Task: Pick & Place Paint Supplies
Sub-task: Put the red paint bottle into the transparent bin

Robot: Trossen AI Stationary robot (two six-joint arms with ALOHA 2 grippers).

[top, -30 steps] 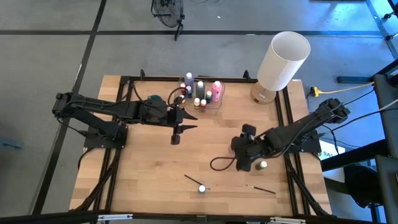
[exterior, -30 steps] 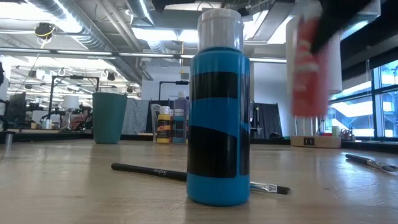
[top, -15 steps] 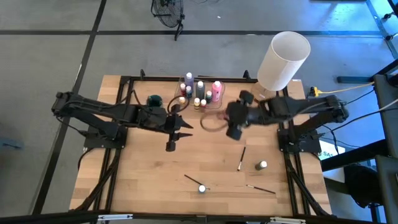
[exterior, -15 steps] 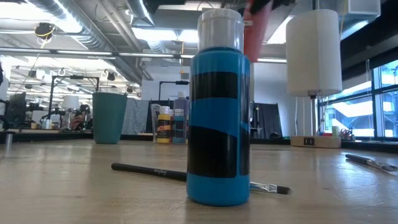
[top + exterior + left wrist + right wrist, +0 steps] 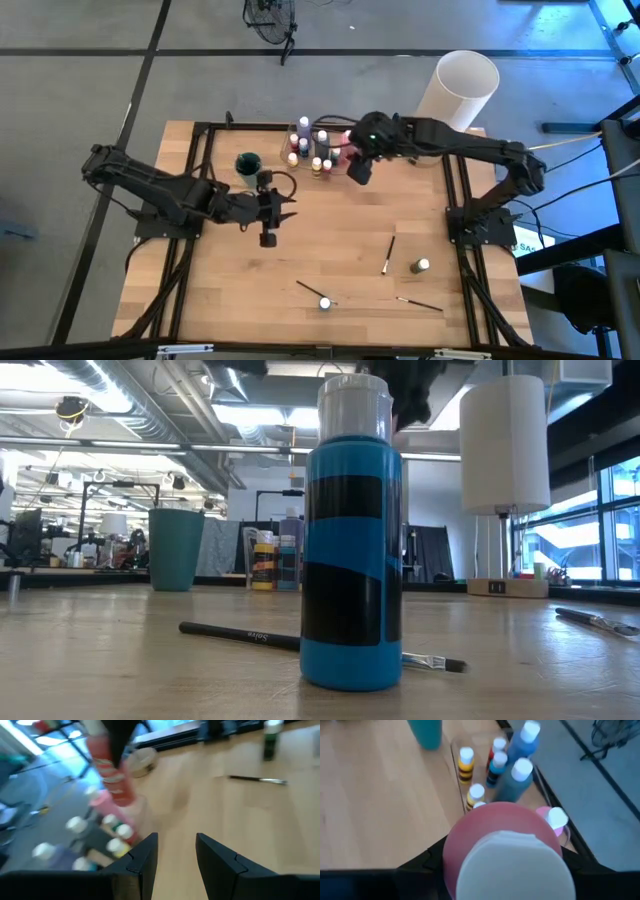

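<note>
High view: the right gripper (image 5: 358,165) hangs over the clear container (image 5: 322,152) to deliver its bottle among those already stowed. Right wrist view: its fingers clamp a reddish bottle (image 5: 495,840). Left wrist view: the left gripper (image 5: 175,855) stands parted and empty, clear of the drop zone.

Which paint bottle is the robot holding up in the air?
Find the big white cylinder at the table's far edge. Beside it stands a cluster of bottles in a clear container. The red bottle hangs over that cluster in the right gripper, the only one off the table.
</note>
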